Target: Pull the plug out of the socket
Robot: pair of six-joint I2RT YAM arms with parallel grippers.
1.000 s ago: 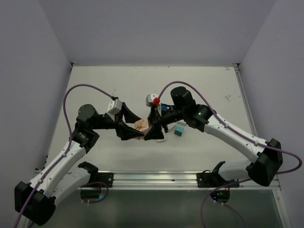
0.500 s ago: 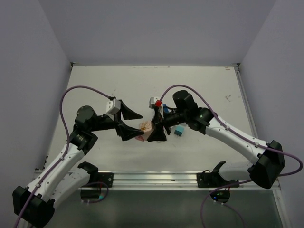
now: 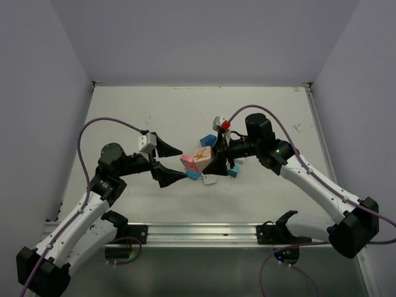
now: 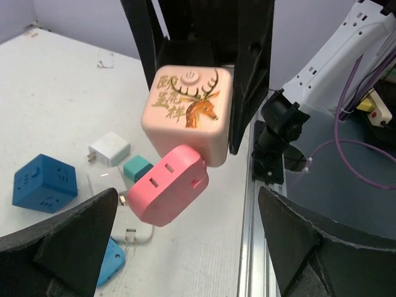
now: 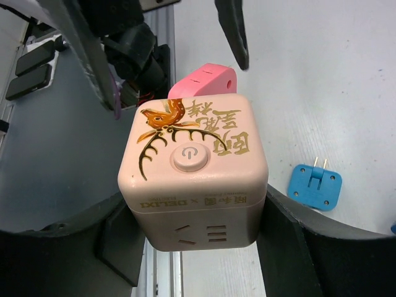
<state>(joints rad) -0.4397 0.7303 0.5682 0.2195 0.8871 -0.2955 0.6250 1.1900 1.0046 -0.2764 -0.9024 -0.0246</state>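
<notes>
DELIXI socket cube (image 5: 193,170) clamped in right end effector (image 3: 209,159), pink plug (image 4: 167,193) attached, left end effector (image 3: 183,163) released

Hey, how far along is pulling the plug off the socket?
Done: the right gripper is clamped on the socket and holds it up off the table.
In hand: the left gripper is wide open, its jaws on either side of the pink plug without gripping it.
Left: the plug still looks seated in the socket, so it has to be gripped and pulled free.
</notes>
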